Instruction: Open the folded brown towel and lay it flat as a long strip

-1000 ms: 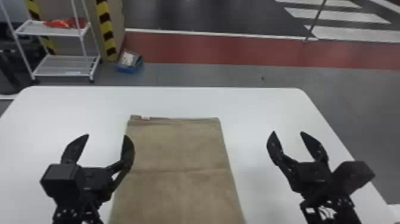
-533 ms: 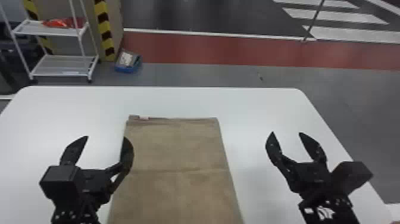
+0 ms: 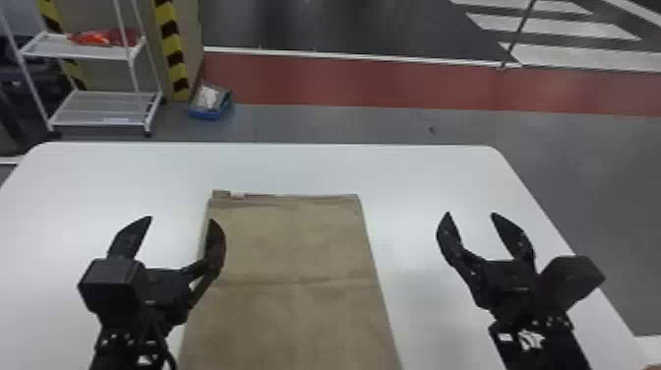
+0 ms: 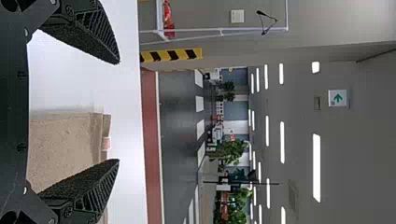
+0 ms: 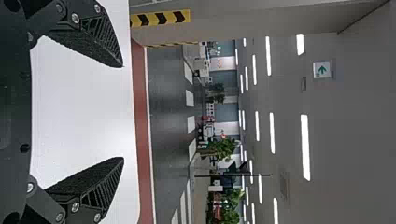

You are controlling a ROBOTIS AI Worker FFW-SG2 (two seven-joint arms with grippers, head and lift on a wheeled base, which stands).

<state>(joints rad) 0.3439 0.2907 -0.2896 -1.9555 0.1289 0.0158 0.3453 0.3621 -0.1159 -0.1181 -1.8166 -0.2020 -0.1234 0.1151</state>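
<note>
So the folded brown cloth towel is lying flat on the white, round-cornered bench, a bit left of the middle in the head view and running down out of the bottom edge. There's a crease straight across it, plus a small pale tag at the far edge, close to the far left corner.

Left end effector is spread wide, and in the head view its inner finger overlaps the towel's left edge. Can't tell how high up it sits, tbh. In the left wrist view, the towel's tagged corner shows between the two black fingers.

Right end effector is wide as well, off to the right of the towel with a strip of bare bench between them. Its own wrist view has white bench in the gap between the fingers.

Past the bench you've got a white metal rack with a red-orange bundle on its upper shelf, and a blue box on the grey floor beside a yellow-and-black striped post.
</note>
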